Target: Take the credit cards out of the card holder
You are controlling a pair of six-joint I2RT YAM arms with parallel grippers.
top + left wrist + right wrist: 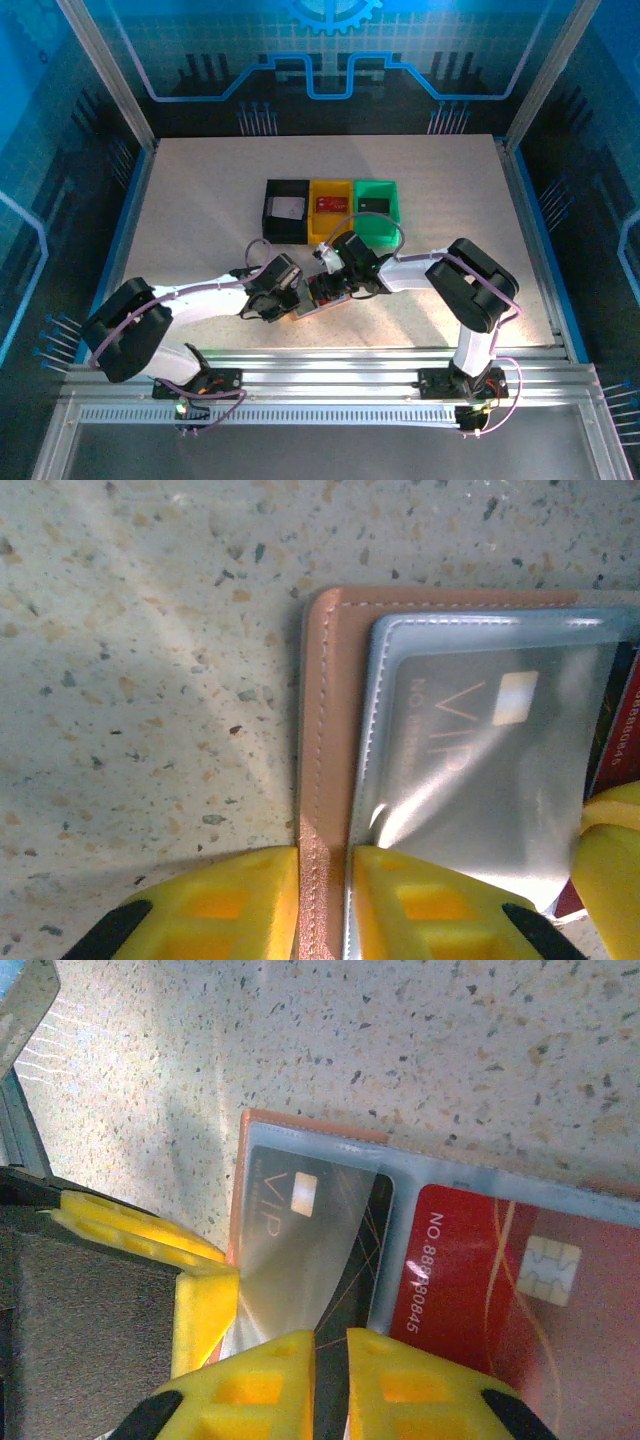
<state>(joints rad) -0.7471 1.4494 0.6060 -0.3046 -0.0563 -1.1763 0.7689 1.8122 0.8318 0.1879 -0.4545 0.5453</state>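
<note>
Card holder (pixel 325 730) lies open and flat on the table (pixel 200 200), in the near middle between the two wrists. Its tan stitched edge frames clear pockets. One pocket covers a dark VIP card (pixel 300 1230), and a red card (pixel 500 1280) sits just beside it.

The table is pale speckled stone, lit bright. Blue-lit panels wall it in, and an aluminium rail (pixel 330 365) runs along the near edge.

Both arms bend inward from their bases, elbows out, wrists low over the holder. The left gripper (pixel 323 860) has its yellow fingers closed on the holder's tan edge, one on each side. The right gripper (pixel 331 1345) is pinched to a narrow gap over the near edge of the VIP card. Whether it grips the card alone or the pocket too, I cannot tell.

Just beyond the grippers stand three bins in a row, touching. They are black (pixel 270 215), yellow (pixel 316 225) and green (pixel 400 210), each with something small and flat inside.
</note>
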